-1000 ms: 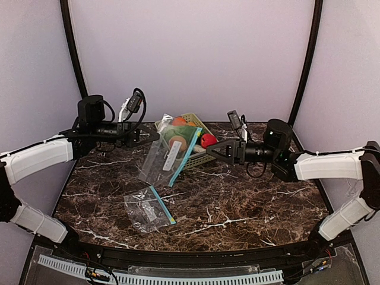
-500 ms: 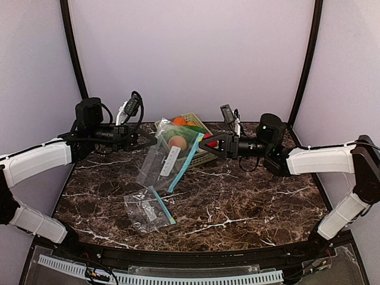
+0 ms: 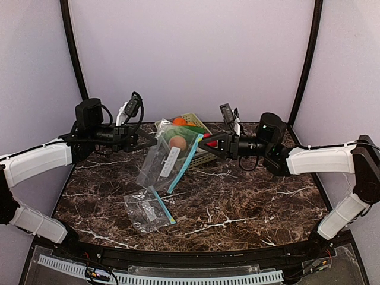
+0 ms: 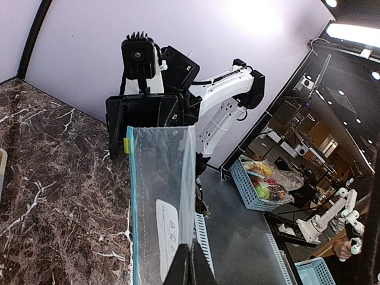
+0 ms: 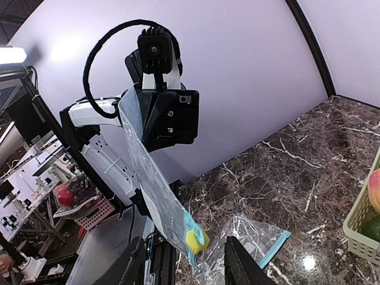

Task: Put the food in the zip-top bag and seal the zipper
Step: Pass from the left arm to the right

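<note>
A clear zip-top bag with a teal zipper hangs in the air over the table's back middle. My left gripper is shut on one upper edge of the bag; its black fingertips pinch the plastic. My right gripper is open at the bag's other top corner, and the yellow slider sits between its fingers without touching them. The food lies in a pale green basket behind the bag: an orange, a peach, a red apple and leafy greens.
A second clear zip-top bag with a teal zipper lies flat on the dark marble table at the front left. In the right wrist view the basket's rim shows at the right edge, with the peach inside.
My right gripper has moved left to the bag's slider corner and its jaws have narrowed. My left gripper and the bag have shifted slightly left.
</note>
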{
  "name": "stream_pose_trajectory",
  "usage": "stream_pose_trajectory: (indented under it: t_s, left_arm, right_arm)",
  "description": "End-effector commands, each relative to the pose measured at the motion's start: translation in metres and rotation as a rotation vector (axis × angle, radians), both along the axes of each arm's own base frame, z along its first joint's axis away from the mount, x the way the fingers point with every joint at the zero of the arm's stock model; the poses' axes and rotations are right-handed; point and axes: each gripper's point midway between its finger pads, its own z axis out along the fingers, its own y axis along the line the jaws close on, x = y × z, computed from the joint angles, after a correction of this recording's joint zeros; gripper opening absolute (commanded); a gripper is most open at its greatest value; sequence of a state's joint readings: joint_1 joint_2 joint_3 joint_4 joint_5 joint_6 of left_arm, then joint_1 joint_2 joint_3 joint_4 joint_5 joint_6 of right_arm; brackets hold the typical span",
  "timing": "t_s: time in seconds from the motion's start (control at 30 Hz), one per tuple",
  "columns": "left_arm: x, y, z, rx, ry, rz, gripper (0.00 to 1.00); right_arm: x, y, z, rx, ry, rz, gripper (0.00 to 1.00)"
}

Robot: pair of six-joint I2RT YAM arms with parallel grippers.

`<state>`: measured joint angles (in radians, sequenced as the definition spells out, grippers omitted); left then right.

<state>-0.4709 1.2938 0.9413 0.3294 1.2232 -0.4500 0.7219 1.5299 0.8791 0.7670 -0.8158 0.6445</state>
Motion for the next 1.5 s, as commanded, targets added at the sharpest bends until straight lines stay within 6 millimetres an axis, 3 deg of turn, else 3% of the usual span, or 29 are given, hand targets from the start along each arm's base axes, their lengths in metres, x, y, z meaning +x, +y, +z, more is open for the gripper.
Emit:
stream_pose_trajectory:
  t_s: [0.0,0.2,0.7,0.73,0.8,0.83,0.9,0.97,1.1,1.23,1.47]
  left_arm:
    - [-0.012,0.002,0.005,-0.021,-0.025,-0.039,0.01]
    - [-0.013,0.002,0.005,-0.022,-0.025,-0.042,0.01]
    - [-0.006,-0.002,-0.001,-0.01,-0.019,-0.003,0.01]
    - [-0.003,-0.002,-0.004,-0.002,-0.012,0.01,0.04]
    - [0.003,-0.002,-0.011,0.029,-0.005,0.045,0.32]
    - [0.005,-0.002,-0.015,0.052,-0.016,0.061,0.53]
    - [0.016,0.001,-0.025,0.111,-0.042,0.144,0.73]
    - [0.03,0.007,-0.033,0.175,-0.096,0.251,0.83]
    - [0.05,0.024,-0.037,0.257,-0.203,0.436,0.92]
    - [0.046,0.025,-0.034,0.28,-0.302,0.478,0.98]
    - [0.011,-0.031,-0.028,0.265,-0.374,0.245,0.99]
  right_arm:
    - [-0.002,0.003,0.02,0.044,-0.061,0.003,0.44]
    - [-0.004,0.005,0.026,0.061,-0.072,0.021,0.4]
    - [-0.008,0.0,0.027,0.045,-0.083,0.009,0.01]
    - [-0.007,0.0,0.026,0.035,-0.084,0.003,0.0]
    - [-0.005,-0.001,0.023,0.004,-0.086,-0.016,0.0]
    - [-0.004,-0.002,0.021,-0.015,-0.092,-0.028,0.0]
    - [-0.002,-0.004,0.015,-0.069,-0.094,-0.05,0.0]
    - [-0.002,-0.008,0.008,-0.131,-0.097,-0.071,0.0]
    - [-0.006,-0.018,-0.013,-0.286,-0.079,-0.094,0.0]
    - [-0.017,-0.022,-0.028,-0.407,-0.068,-0.08,0.0]
    - [-0.05,0.006,-0.029,-0.447,-0.054,0.078,0.0]
